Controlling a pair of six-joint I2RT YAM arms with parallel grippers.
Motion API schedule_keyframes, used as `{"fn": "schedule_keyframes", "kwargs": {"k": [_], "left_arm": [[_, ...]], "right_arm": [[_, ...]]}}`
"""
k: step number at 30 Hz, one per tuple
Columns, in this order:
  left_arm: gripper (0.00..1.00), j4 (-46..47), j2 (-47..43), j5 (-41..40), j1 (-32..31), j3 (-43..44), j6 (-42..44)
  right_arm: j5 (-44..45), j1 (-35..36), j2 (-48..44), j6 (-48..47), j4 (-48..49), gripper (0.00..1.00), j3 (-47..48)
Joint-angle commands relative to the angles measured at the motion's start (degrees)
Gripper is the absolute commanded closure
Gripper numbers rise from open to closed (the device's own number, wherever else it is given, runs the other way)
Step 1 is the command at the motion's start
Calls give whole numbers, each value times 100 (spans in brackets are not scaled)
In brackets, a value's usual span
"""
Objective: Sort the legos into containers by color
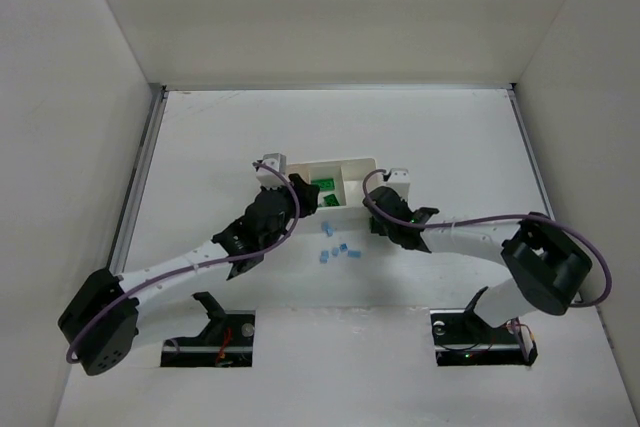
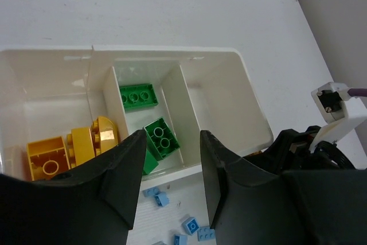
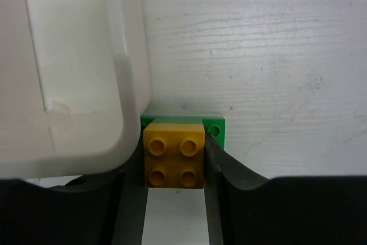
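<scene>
Gripping a yellow lego (image 3: pixel 174 142) narrowly in the right tool (image 3: pixel 174 159), atop a green lego (image 3: pixel 215 127) beside the tray (image 3: pixel 86 84) corner; holding the left tool (image 2: pixel 172 142) part open, empty, above the tray.

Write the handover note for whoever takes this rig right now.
Left gripper: open, empty, at the tray's near wall.
Right gripper: shut on a yellow brick stacked on a green piece, on the table beside the tray.
Done: yellow bricks in one end compartment, green bricks in the middle one.
Left: the other end compartment is empty; light blue bricks lie loose on the table; the held stack needs splitting and sorting.
</scene>
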Motion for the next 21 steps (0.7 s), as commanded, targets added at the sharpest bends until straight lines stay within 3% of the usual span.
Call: {"fn": "schedule_keyframes", "kwargs": {"k": [1,5,10,13,17,21], "left_arm": [[61,81,-258,7,-98,-133,-138],[61,-42,-416,16,-247,-159,-253],[62,-332,-557,77,-634,77,-411],[67,-472,-496,217,-924,358,-464],[73,-578,-408,314,-1232,675,-508],[72,-587,-434,209,-1355,737,-551]], "right_arm": [[216,70,59,196,-140,66,200],[480,183,-308,214,-183,78,113],[656,604,-1572,267,-500,79,-63],[577,798,-2259,214,-413,79,-116],[358,896,-2595,-83,236,81,-160],[-248,870,-2446,-383,1107,82,-134]]}}
